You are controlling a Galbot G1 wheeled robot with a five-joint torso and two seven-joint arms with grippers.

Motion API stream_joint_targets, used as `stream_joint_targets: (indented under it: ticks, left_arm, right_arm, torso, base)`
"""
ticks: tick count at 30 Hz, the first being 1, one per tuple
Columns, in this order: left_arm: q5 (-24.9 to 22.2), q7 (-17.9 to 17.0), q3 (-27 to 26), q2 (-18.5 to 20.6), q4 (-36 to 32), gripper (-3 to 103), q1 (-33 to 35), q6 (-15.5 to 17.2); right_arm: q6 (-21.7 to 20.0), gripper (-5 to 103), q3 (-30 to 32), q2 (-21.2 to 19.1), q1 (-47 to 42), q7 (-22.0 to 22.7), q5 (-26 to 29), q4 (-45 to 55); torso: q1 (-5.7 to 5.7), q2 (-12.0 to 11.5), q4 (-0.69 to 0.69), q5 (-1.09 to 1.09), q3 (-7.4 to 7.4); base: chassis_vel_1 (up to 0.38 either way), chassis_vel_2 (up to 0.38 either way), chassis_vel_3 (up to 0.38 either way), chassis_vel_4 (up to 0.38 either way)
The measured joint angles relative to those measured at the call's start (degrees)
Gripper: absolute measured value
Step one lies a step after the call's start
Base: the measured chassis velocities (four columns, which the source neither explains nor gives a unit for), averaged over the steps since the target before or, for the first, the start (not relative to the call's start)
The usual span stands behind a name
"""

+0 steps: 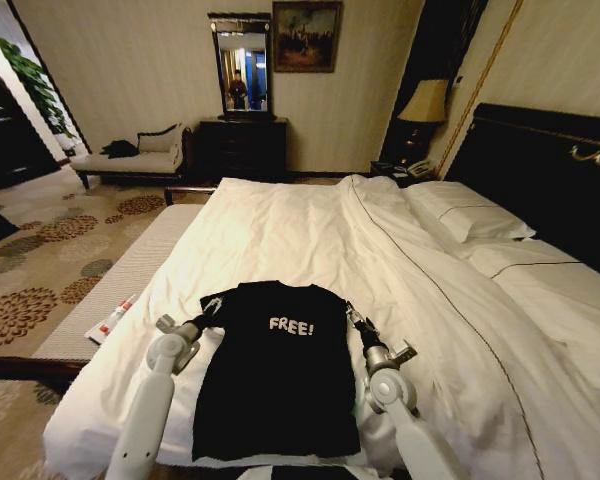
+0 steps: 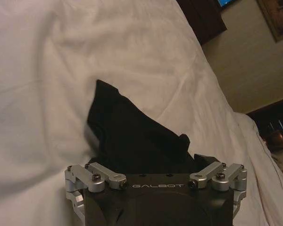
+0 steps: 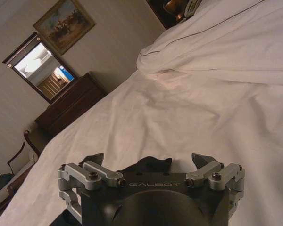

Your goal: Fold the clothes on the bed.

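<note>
The clothes, a black T-shirt [image 1: 275, 370] with white "FREE!" lettering, lie flat and face up on the white duvet of the bed [image 1: 310, 240], near its closest edge. My left gripper [image 1: 212, 310] is at the shirt's left sleeve [image 2: 127, 132]. It is open, and the sleeve cloth bunches up between its fingers in the left wrist view. My right gripper [image 1: 352, 316] is at the right sleeve. In the right wrist view the right gripper [image 3: 148, 161] stands open, with a bit of black cloth [image 3: 153, 165] between its fingertips [image 3: 201, 160].
White pillows [image 1: 470, 215] and a dark headboard [image 1: 550, 165] are on the right. A padded bench [image 1: 110, 290] with a small packet [image 1: 113, 320] on it runs along the bed's left side. A chaise [image 1: 130, 160], a dresser with a mirror [image 1: 242, 145] and a lamp [image 1: 425, 105] stand by the far wall.
</note>
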Motion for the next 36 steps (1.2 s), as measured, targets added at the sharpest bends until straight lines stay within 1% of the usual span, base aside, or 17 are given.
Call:
stream_joint_targets:
  ticks: [6,12,20,27,29,30,31,33,36]
  left_arm:
    - [0.5,0.07,0.36,-0.51,2.18,100,-2.64,-0.57]
    - [0.65,0.17,-0.61,-0.11,5.09,100,-5.55,-0.69]
    - [1.95,1.32,-0.71,0.77,7.81,100,-6.74,-0.83]
    - [2.97,1.92,-0.45,0.64,9.01,100,-7.27,-1.22]
    - [3.17,2.01,-0.43,0.57,9.07,92,-7.3,-1.38]
    - [3.22,2.06,-0.43,0.57,9.07,92,-7.3,-1.44]
    - [3.29,2.09,-0.48,0.57,9.07,82,-7.28,-1.56]
    - [3.32,2.1,-0.55,0.63,9.06,82,-7.23,-1.59]
    - [3.33,2.11,-0.77,0.96,8.9,66,-6.9,-1.71]
  right_arm:
    - [-0.03,100,0.26,-0.18,0.11,0.13,-0.1,-0.48]
    - [-0.03,100,-0.14,0.11,0.59,0.15,-0.45,-1.33]
    - [-0.04,100,-0.82,0.09,1.44,0.27,-0.63,-2.34]
    - [-0.19,100,-0.97,0.05,1.53,0.56,-0.64,-2.54]
    - [-0.24,100,-0.96,-0.02,1.48,0.69,-0.64,-2.54]
    - [-0.25,100,-0.94,-0.04,1.46,0.73,-0.64,-2.55]
    - [-0.26,100,-0.89,-0.11,1.45,0.8,-0.64,-2.56]
    - [-0.27,100,-0.86,-0.14,1.45,0.83,-0.64,-2.56]
    - [-0.28,100,-0.85,-0.16,1.45,0.91,-0.64,-2.56]
  torso:
    - [0.0,0.0,-0.01,-0.01,0.0]
    - [-0.01,0.0,-0.01,0.0,0.0]
    - [-0.01,0.0,0.0,-0.01,0.0]
    - [-0.01,0.0,0.0,-0.01,-0.01]
    - [-0.01,0.0,0.0,-0.01,-0.01]
    - [-0.01,0.0,0.0,-0.01,-0.01]
    - [-0.01,0.0,0.0,-0.01,-0.01]
    - [-0.01,0.0,0.0,-0.01,-0.01]
    - [-0.01,0.0,0.0,0.0,-0.01]
  base:
    - [0.0,0.0,0.0,0.0]
    - [0.0,0.0,0.0,0.0]
    - [0.0,0.0,0.0,0.0]
    - [0.0,0.0,0.0,0.0]
    - [0.0,0.0,0.0,0.0]
    - [0.0,0.0,0.0,0.0]
    - [0.0,0.0,0.0,0.0]
    - [0.0,0.0,0.0,0.0]
    - [0.0,0.0,0.0,0.0]
